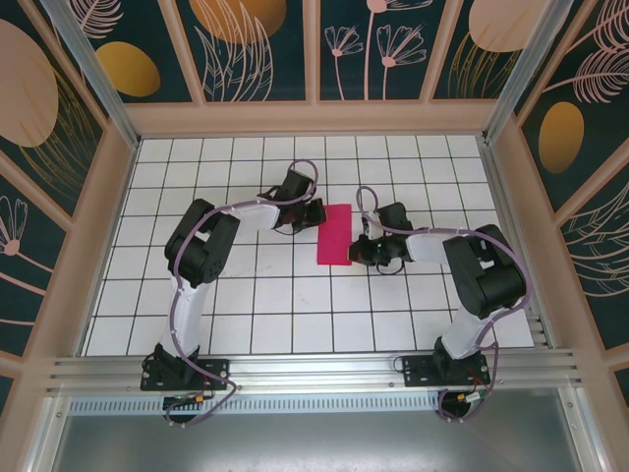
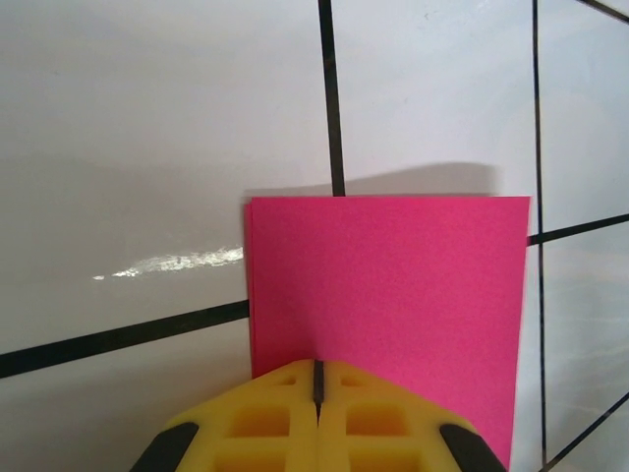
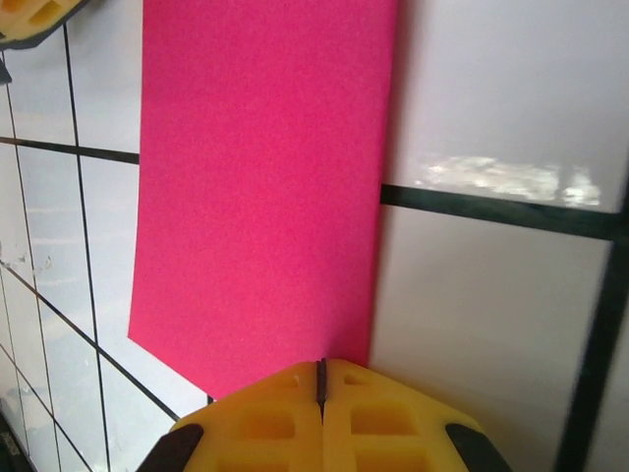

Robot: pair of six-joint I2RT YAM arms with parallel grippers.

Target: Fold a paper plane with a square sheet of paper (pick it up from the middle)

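The square sheet of paper [image 1: 334, 234] is magenta-pink and lies flat on the white grid table as a narrow doubled rectangle. In the left wrist view the sheet [image 2: 393, 285] shows two layers along its left edge. My left gripper [image 1: 316, 211] is shut, and its yellow tips [image 2: 317, 366] rest over the sheet's left side. My right gripper [image 1: 356, 251] is also shut, with its tips [image 3: 320, 366] over the near right corner of the sheet [image 3: 260, 187]. The left gripper's yellow finger [image 3: 29, 15] sits at the sheet's far corner. Nothing is held between either pair of jaws.
The white table [image 1: 256, 305] with its black grid lines is ringed by a raised wooden frame [image 1: 314, 118] and patterned walls. Both arm bases stand on the metal rail [image 1: 314, 372] at the near edge.
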